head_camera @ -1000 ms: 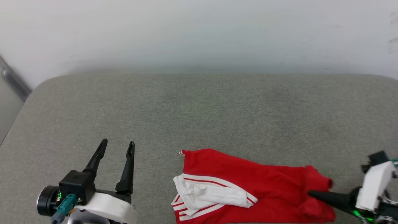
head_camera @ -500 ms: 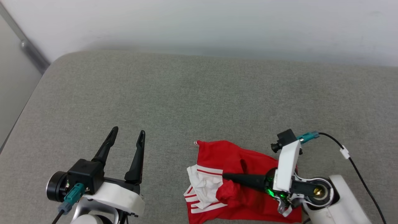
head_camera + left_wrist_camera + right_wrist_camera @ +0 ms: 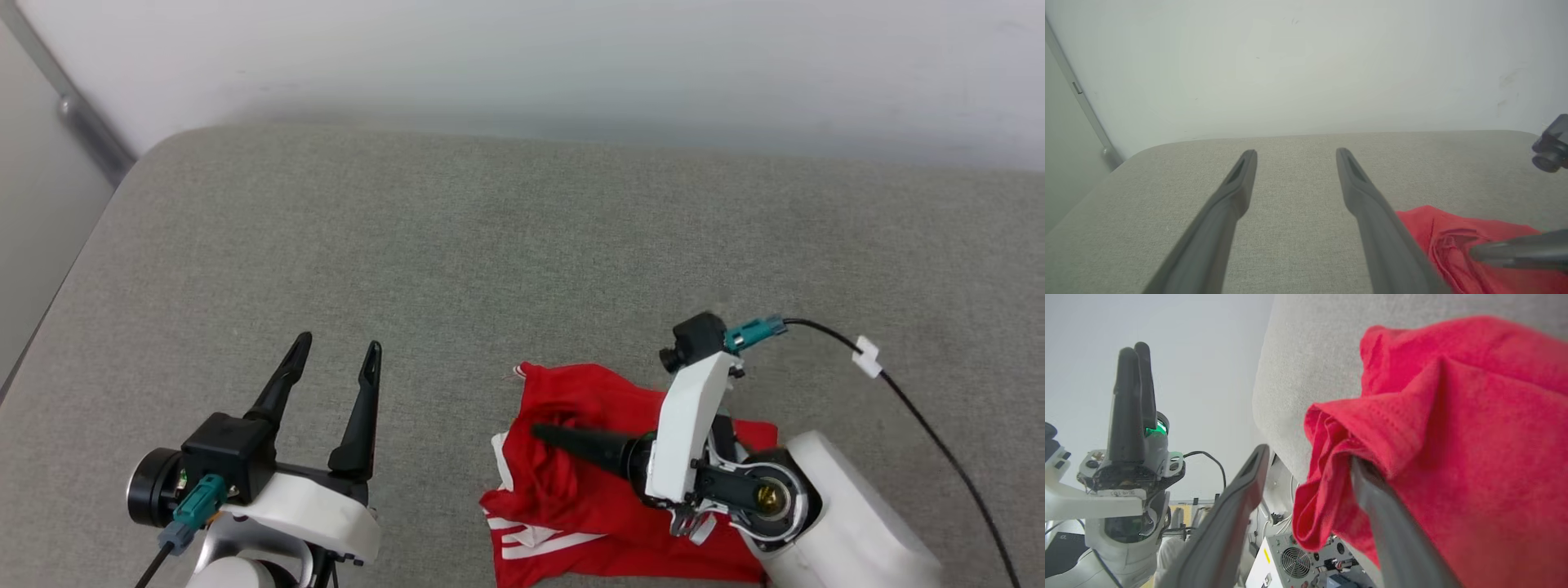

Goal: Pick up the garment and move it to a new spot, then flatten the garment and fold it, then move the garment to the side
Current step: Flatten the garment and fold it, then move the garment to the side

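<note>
Head view, right claw [image 3: 543, 433]: reaches leftward, low over the garment [image 3: 604, 523]; seen edge-on here, so the gap between its fingers cannot be judged
Head view, garment: a partly folded red jersey on the padded grey worktop [image 3: 522, 245], directly under and around the right claw, with a strip of white striped trim [image 3: 535, 541] showing on the claw's near side
Head view, left claw [image 3: 336, 345]: fingers apart and empty, hovering over bare worktop, the garment well off to its right
Left wrist view, left claw [image 3: 1295, 153]: both fingers spread wide with nothing between them, pointing toward the wall [image 3: 1306, 61]
Left wrist view, garment [image 3: 1437, 228]: beside the right-hand finger and lower, apart from it; the other arm's dark finger lies across it
Right wrist view, right claw [image 3: 1308, 457]: fingers apart; one is bare, the other has its tip tucked inside a fold of red cloth draped over it, so nothing is pinched
Right wrist view, left claw [image 3: 1133, 355]: stands beyond the bare finger, on the side away from the cloth
Key relation: the garment's long axis runs roughly along the right claw's fingers; the right arm is much the nearer
Stage, as judged: garment flattened, folding under way
Risk, as judged: the draped fold may snag on the finger and drag along
</note>
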